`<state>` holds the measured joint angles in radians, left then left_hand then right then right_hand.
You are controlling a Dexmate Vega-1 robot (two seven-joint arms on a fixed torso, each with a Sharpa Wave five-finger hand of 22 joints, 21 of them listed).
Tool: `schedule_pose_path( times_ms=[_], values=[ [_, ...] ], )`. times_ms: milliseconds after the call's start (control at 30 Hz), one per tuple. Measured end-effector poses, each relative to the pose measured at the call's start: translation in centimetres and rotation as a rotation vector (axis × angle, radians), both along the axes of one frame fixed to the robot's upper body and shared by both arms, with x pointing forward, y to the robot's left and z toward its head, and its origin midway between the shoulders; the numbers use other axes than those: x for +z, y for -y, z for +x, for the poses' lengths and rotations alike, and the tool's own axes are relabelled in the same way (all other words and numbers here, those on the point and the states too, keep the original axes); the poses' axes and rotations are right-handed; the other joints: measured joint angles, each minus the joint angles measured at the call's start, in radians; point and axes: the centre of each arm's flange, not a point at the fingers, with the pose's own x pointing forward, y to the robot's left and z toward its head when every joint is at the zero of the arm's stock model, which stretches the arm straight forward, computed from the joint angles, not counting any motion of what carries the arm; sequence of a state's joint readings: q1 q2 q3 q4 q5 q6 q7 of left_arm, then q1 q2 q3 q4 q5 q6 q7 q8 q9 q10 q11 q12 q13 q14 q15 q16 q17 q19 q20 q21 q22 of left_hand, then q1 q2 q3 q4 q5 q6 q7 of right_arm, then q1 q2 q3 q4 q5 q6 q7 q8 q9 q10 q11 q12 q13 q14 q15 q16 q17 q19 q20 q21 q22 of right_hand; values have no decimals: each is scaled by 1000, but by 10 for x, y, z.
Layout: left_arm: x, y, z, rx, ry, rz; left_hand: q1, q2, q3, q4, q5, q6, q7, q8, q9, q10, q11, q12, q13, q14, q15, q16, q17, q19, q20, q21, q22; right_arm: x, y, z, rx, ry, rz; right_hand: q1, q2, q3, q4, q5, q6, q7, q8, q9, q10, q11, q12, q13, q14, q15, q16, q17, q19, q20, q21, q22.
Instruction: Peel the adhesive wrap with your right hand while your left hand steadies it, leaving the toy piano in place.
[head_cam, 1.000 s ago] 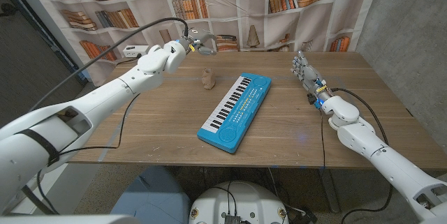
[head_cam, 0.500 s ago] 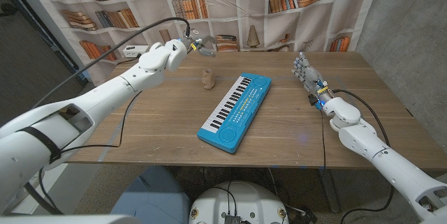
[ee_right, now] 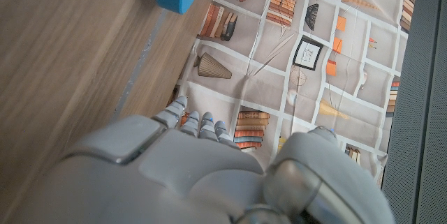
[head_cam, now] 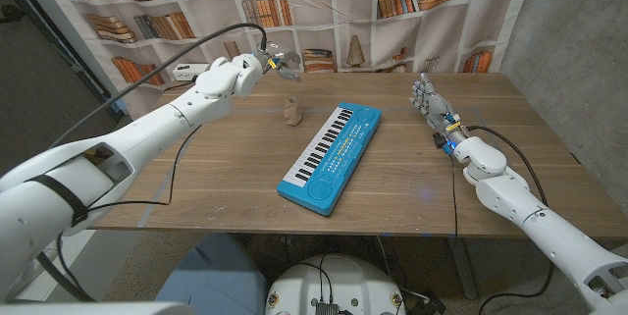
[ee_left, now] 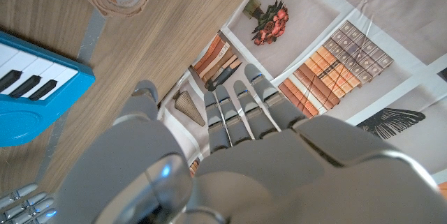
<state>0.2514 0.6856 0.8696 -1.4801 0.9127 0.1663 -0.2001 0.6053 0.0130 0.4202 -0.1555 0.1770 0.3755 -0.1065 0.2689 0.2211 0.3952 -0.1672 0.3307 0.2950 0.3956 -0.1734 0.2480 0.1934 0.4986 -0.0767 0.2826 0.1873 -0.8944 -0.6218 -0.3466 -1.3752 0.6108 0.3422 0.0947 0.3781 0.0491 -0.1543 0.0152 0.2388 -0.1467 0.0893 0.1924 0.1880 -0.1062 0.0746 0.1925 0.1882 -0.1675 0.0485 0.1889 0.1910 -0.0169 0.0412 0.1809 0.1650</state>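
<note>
Tan adhesive wrap point(head_cam: 291, 109) stands near the left and well apart from the right of two empty, loosely open robot hands.

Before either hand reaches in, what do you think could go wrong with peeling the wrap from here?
1. The adhesive wrap roll stands free and small on the wooden table; it may tip or roll if the left hand, now raised near the far edge, comes down off-centre.
2. The toy piano lies close beside the roll, between it and the right hand, so reaching across may nudge it.
3. The wrap's loose end is too small to see, so pinching it may fail.
</note>
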Motion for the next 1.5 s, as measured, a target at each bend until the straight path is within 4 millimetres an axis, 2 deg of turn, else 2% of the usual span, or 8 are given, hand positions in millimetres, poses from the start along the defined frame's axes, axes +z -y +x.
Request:
schedule_pose_path(
  times_ms=[233, 567, 1200, 1500],
  values=[
    [-1, 1, 3, 3, -6, 11, 4, 4, -3, 3, 0, 14, 3, 0, 0, 9, -1, 2, 5, 21, -4, 0, -3, 14, 0, 0, 2, 0, 0, 0, 1, 2, 2, 0, 0, 0, 0, 0, 4, -4, 0, 0, 0, 0, 4, 0, -5, -5, 0, 0, 0, 0, 0, 0],
    [-3, 3, 6, 4, -14, 24, 8, 8, -4, 4, 0, 36, -12, 6, 0, 24, -6, 6, 11, 30, -5, -4, -6, 14, 0, 0, 1, -1, 0, 0, -5, 3, 10, 0, 0, 0, 0, 0, 9, -9, 4, 0, 4, -4, 4, 0, -5, -5, 4, 0, 0, 0, 0, 0],
    [-6, 4, 16, 33, -59, 52, 12, 4, -8, 8, 0, 44, -10, 6, 0, 34, -4, 1, 19, 32, -3, -12, -5, 20, -6, 0, 1, -3, 1, 1, -20, 4, 12, 5, 5, 4, -4, 0, 16, -16, 4, 0, 4, -4, 4, 0, -7, -14, 4, 0, 0, 0, 0, 0],
    [-5, 3, 21, 55, -85, 59, 12, 4, -8, 8, 0, 61, -1, 6, 0, 52, 3, 1, 22, 59, -9, -12, -5, 20, -6, 0, 1, -4, 2, 1, -24, 3, 12, 5, 5, 4, -4, -8, 16, -16, 4, 0, 4, -4, 4, 0, -7, -14, 4, 0, 0, 0, 0, 0]
  ],
)
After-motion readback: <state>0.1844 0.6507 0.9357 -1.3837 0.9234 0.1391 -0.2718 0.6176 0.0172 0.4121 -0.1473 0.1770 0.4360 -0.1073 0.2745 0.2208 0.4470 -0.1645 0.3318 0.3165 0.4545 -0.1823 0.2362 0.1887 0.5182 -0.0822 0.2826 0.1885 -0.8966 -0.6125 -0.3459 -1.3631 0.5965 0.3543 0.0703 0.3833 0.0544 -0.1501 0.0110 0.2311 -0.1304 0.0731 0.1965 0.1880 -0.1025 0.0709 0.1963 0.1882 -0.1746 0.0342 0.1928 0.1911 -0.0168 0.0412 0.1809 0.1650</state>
